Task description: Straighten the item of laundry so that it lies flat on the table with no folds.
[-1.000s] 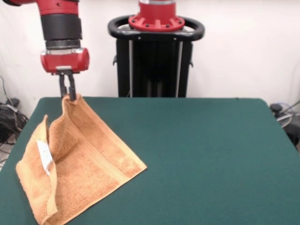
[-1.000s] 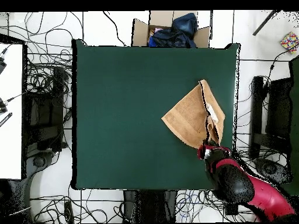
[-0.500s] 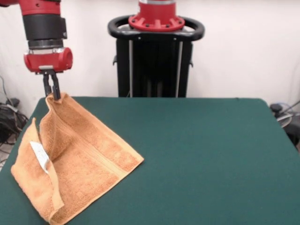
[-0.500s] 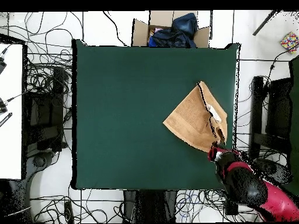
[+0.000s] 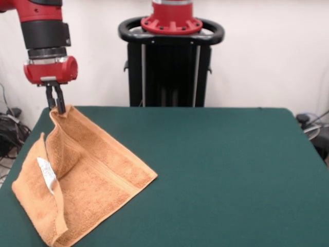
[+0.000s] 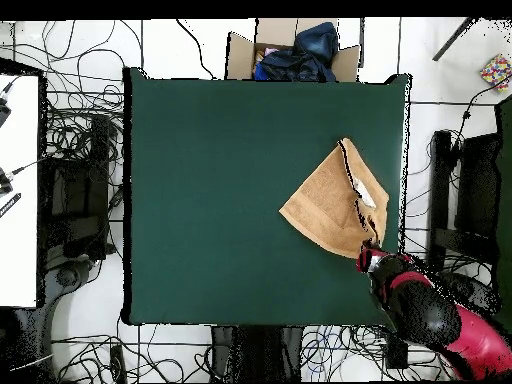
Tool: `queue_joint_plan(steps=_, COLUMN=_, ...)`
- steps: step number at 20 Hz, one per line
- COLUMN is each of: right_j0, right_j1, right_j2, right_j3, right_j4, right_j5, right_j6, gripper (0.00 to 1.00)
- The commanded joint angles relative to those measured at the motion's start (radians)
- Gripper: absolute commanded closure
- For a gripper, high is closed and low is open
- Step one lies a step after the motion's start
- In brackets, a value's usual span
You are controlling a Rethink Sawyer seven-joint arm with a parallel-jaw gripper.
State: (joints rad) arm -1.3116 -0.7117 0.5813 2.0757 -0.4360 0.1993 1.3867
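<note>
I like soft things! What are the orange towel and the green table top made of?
The towel looks like terry cloth: fuzzy, looped pile with flatter woven bands and a white label. The table top seems covered in felt-like fabric: matte, dark green, no shine. The pincer pinches one corner.

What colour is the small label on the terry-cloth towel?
White, on the orange-tan terry-cloth towel; the small label shows best in the front view.

In the front view, the small orange-tan terry-cloth towel (image 5: 87,188) lies on the large dark green felt table (image 5: 216,175) at its near left corner. The black two-fingered gripper (image 5: 56,105) pinches the towel's raised far corner, above the table's left edge.
</note>
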Motion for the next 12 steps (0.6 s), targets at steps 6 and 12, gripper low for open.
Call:
queue_joint_plan(steps=6, right_j0=0.028, right_j1=0.077, right_j2=0.034, right_j3=-0.047, right_j4=-0.096, right_j5=-0.049, right_j6=0.041, gripper=1.0)
queue_joint_plan(steps=12, right_j0=0.046, right_j1=0.052, right_j2=0.006, right_j3=-0.032, right_j4=-0.102, right_j5=-0.057, right_j6=0.074, gripper=0.0)
